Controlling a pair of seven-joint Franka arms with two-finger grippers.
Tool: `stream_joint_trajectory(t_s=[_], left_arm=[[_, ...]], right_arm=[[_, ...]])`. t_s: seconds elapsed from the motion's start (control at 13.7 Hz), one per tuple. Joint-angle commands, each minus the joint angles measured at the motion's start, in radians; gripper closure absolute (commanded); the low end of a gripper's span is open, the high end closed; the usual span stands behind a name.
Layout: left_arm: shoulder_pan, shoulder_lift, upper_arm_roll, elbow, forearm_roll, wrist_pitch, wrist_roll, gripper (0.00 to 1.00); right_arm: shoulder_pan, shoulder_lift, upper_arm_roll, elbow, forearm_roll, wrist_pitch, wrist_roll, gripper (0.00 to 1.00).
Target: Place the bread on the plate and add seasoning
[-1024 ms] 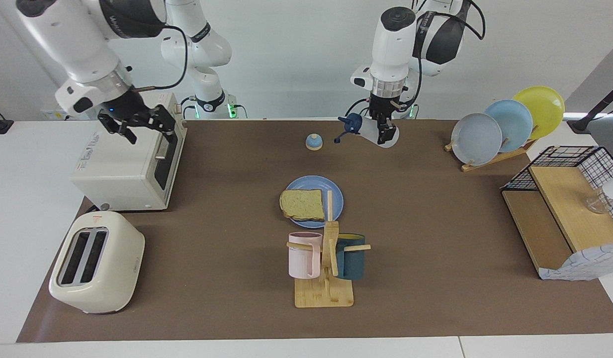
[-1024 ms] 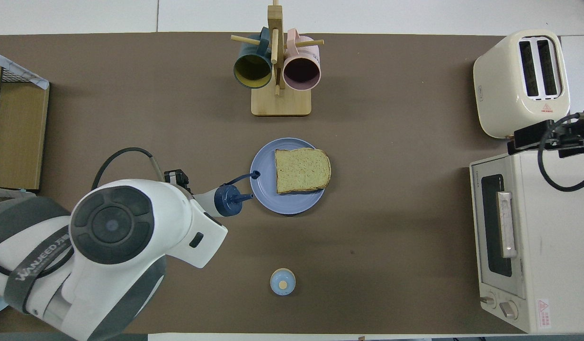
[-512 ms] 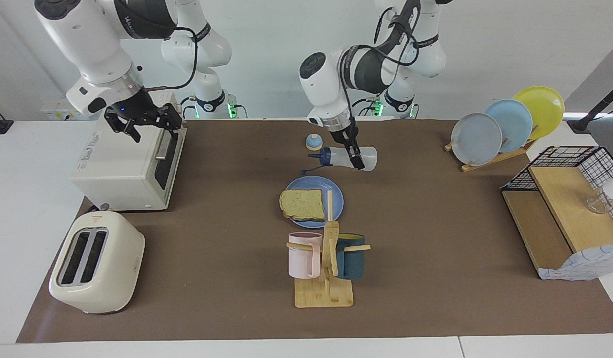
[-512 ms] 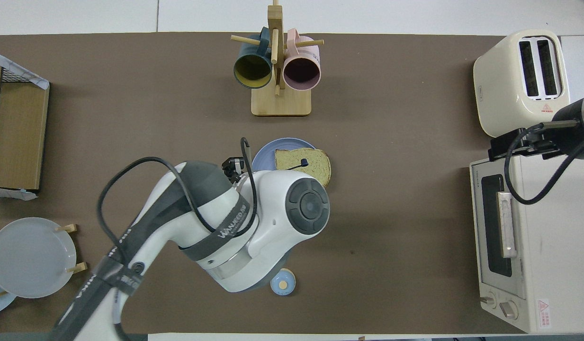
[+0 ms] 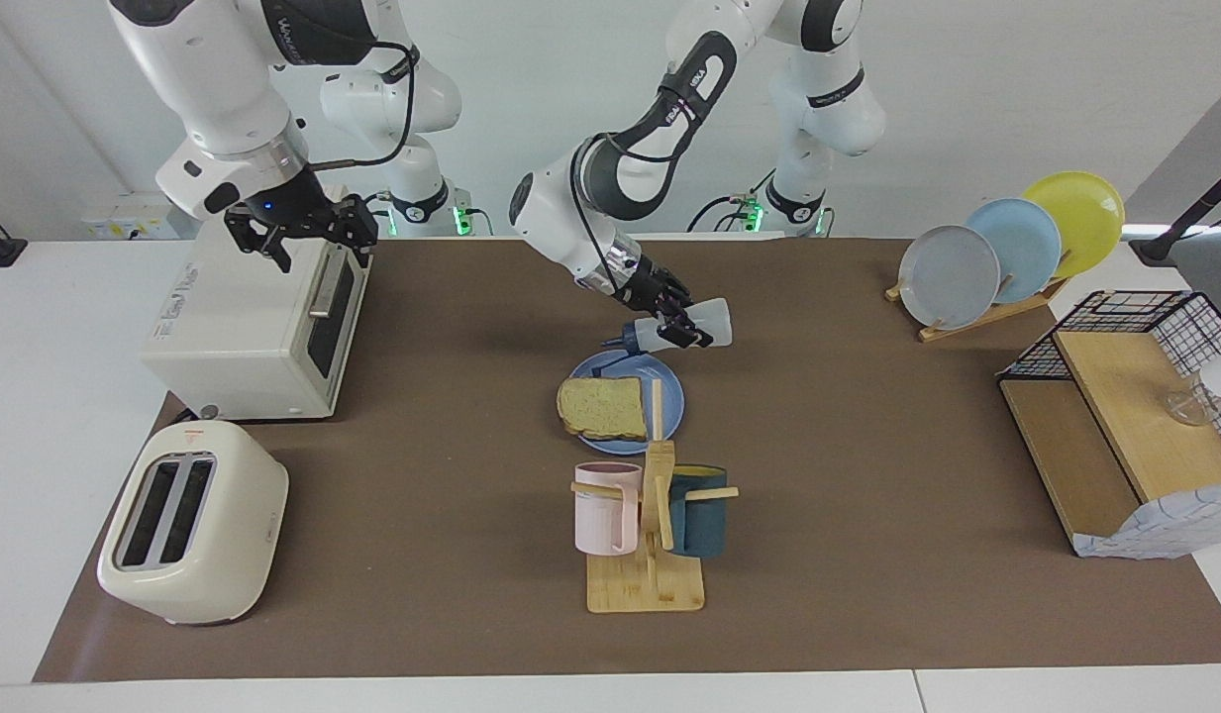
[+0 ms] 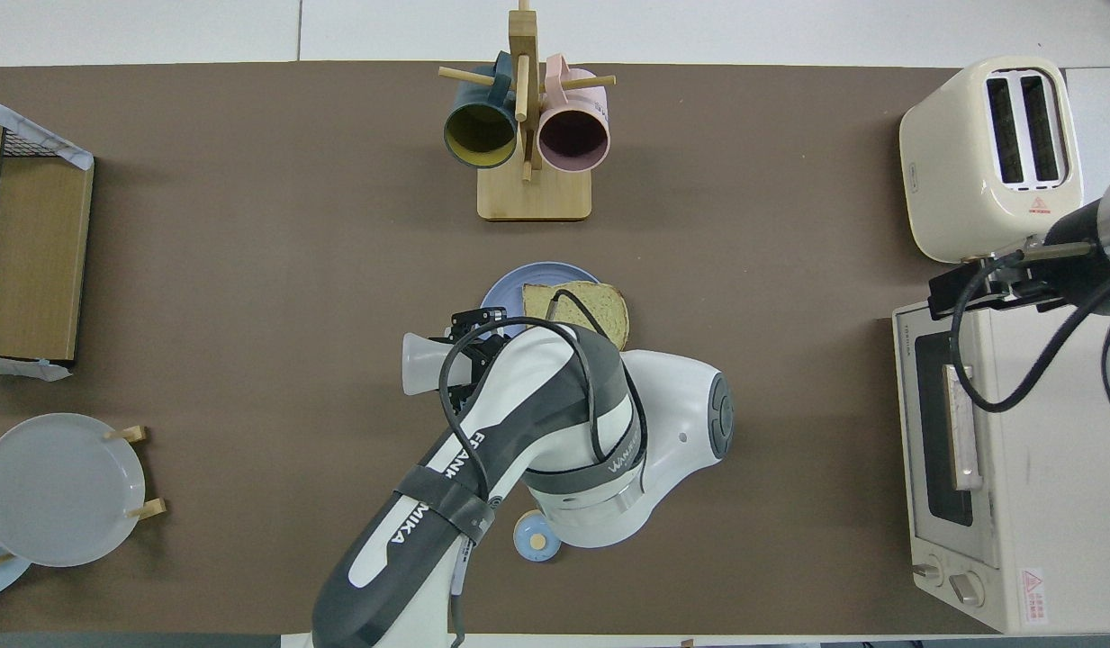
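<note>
Seasoning bottle (image 5: 681, 327) tipped nearly flat over the blue plate's (image 5: 673, 394) rim, navy cap aimed at the toast (image 5: 602, 407) lying on that plate on the desk (image 5: 867, 475). Clamped crosswise at mid-body between the left gripper's (image 5: 679, 328) closed fingers. Could have sprinkled short, onto plate rather than toast. Right gripper (image 5: 303, 230) waiting above the toaster oven (image 5: 254, 327), fingers spread, empty.

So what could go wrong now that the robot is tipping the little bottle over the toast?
The left gripper holds the seasoning bottle on its side, cap over the edge of the blue plate nearer the robots, not squarely over the bread. Seasoning may land on the bare plate or the table. The bread also overhangs the plate's rim toward the right arm's end, so a bump could slide it off. The right gripper waits over the toaster oven.
</note>
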Motion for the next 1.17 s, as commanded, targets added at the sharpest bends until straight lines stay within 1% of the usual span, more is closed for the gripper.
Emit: stream_joint_trajectory(t_s=[0.0,0.07,0.15,0.22,0.29,0.37,0.51,0.73,0.95,1.1], left_arm=[[-0.018,0.032,0.013,0.027,0.076,-0.066,-0.001,1.0],[-0.031,0.102,0.015,0.041,0.113,-0.112,-0.001,1.0],[-0.033,0.163,0.015,0.082,0.132,-0.138,-0.001,1.0],[-0.033,0.184,0.016,0.114,0.14,-0.165,-0.001,1.0],[-0.035,0.211,0.015,0.123,0.211,-0.232,-0.001,1.0],[-0.042,0.224,0.015,0.127,0.285,-0.285,0.002,1.0],[-0.044,0.241,0.015,0.148,0.388,-0.321,0.01,1.0],[-0.047,0.241,0.013,0.148,0.443,-0.314,0.013,1.0],[-0.077,0.241,0.012,0.148,0.451,-0.298,0.011,1.0],[-0.071,0.242,0.012,0.148,0.456,-0.265,0.011,1.0]], right_arm=[[-0.007,-0.007,-0.012,-0.007,-0.01,0.051,0.011,0.0],[-0.009,-0.007,-0.014,-0.01,-0.007,0.057,0.011,0.0],[-0.012,-0.007,-0.024,-0.021,-0.002,0.054,0.012,0.0],[-0.012,-0.013,-0.058,-0.031,0.004,0.054,0.003,0.0],[-0.006,-0.022,-0.076,-0.039,0.013,0.048,0.002,0.0],[-0.004,-0.019,-0.073,-0.033,0.011,0.034,0.012,0.0],[-0.004,-0.007,-0.083,-0.025,0.008,0.056,-0.003,0.0],[-0.006,-0.013,-0.08,-0.027,0.008,0.05,-0.017,0.0],[-0.003,-0.018,-0.075,-0.031,0.011,0.045,-0.018,0.0],[-0.012,-0.019,-0.076,-0.034,0.013,0.045,-0.015,0.0]])
